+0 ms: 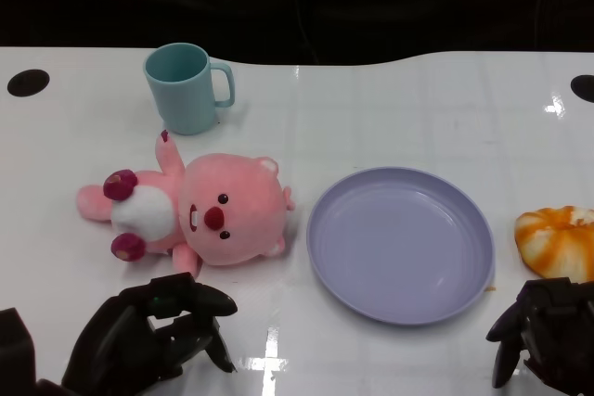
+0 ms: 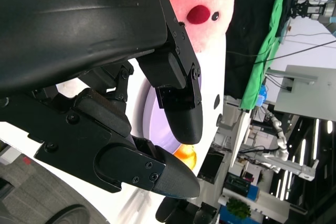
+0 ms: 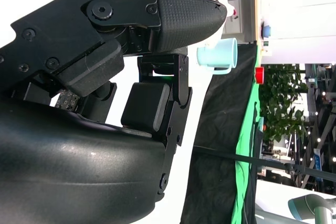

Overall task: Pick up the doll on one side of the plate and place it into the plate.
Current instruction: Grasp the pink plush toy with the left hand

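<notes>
In the head view the left robot hand (image 1: 153,336) sits at the lower left of the frame, low over the white tabletop (image 1: 399,104). Its black fingers (image 1: 209,308) are curled loosely and apart, pointing toward the right side of the picture, and nothing is between them. The hand holds nothing and touches no object. The left wrist view shows the same: the fingers (image 2: 178,103) are spread, with only empty space between them.

The right robot hand (image 1: 543,331) is at the lower right corner of the head view, partly cut by the frame edge. Its fingers (image 1: 509,336) hang down and are slightly bent, and they grip nothing. It is just below an orange and white bread-like item (image 1: 557,240), but I cannot tell if they touch.

The pink doll (image 1: 200,210) lies on its back at the left centre of the frame, just above the left hand and not touching it. Its head is close to the left rim of the purple plate (image 1: 371,299), which is in the centre right and has nothing in it. A light blue cup (image 1: 184,90) stands upright above the doll, near its raised arm.
</notes>
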Tool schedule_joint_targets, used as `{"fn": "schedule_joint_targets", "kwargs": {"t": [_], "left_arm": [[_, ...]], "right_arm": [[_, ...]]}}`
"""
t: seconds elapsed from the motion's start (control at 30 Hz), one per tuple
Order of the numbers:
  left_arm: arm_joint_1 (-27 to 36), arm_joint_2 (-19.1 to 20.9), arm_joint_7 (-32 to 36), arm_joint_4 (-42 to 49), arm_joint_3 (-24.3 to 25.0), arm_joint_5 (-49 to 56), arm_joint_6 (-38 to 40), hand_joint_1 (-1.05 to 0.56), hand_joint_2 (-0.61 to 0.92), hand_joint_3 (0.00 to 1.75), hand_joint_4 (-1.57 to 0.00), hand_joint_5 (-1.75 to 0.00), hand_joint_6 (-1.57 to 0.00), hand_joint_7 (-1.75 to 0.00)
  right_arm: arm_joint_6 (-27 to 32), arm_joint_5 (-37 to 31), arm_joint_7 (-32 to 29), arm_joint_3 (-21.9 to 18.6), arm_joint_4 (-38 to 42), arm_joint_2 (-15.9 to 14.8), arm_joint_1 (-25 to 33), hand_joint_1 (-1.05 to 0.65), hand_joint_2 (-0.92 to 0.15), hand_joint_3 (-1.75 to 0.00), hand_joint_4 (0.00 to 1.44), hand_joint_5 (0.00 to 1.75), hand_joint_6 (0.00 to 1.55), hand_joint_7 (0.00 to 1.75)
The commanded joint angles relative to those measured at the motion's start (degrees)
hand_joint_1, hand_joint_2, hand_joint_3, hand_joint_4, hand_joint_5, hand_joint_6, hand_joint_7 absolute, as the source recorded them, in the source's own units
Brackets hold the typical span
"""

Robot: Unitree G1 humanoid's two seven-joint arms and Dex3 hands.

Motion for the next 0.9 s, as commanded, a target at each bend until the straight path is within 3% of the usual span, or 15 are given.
{"fn": "schedule_joint_targets", "kwargs": {"t": [0.03,0.23,0.57,0.77,0.87,0.9], "left_arm": [[-0.6,1.3,-1.2,-0.5,1.0,-1.3,0.0,-0.76,0.76,0.08,-0.78,-1.29,-1.13,-0.28],[-0.9,1.1,-2.8,-0.4,2.2,-3.3,-0.8,-0.80,0.80,0.03,-0.80,-1.07,-1.12,-0.07],[-0.9,1.4,-3.7,-1.8,3.2,-4.5,-2.1,-0.88,0.83,0.00,-0.89,-0.38,-0.93,0.00],[-0.4,4.2,-1.5,-4.5,2.5,2.2,-9.7,-0.97,0.91,0.05,-0.72,-0.28,-0.71,0.00],[-0.4,5.7,0.3,-5.2,2.2,6.1,-13.9,-1.01,0.92,0.09,-0.61,-0.33,-0.63,0.00],[-0.4,6.4,1.3,-5.8,1.9,7.8,-15.0,-1.02,0.92,0.10,-0.51,-0.46,-0.60,0.00]], "right_arm": [[-0.1,0.2,-0.1,-0.1,-0.5,-0.5,0.1,-0.99,-0.69,-0.63,1.33,1.14,1.35,0.70],[0.1,0.5,0.2,0.0,-0.3,-0.5,-0.2,-1.00,-0.69,-0.62,1.33,1.13,1.35,0.70],[-0.6,0.2,0.4,0.0,0.4,-0.4,-0.4,-1.01,-0.70,-0.60,1.34,1.11,1.36,0.67],[-0.2,-0.2,-0.3,0.6,-0.8,0.0,0.1,-1.01,-0.72,-0.59,1.34,1.12,1.36,0.66],[-0.2,0.0,-0.3,0.9,-1.1,0.0,0.2,-1.01,-0.72,-0.58,1.34,1.12,1.36,0.66],[-0.2,0.0,-0.3,0.9,-1.1,0.0,0.2,-1.01,-0.72,-0.57,1.33,1.12,1.36,0.66]]}}
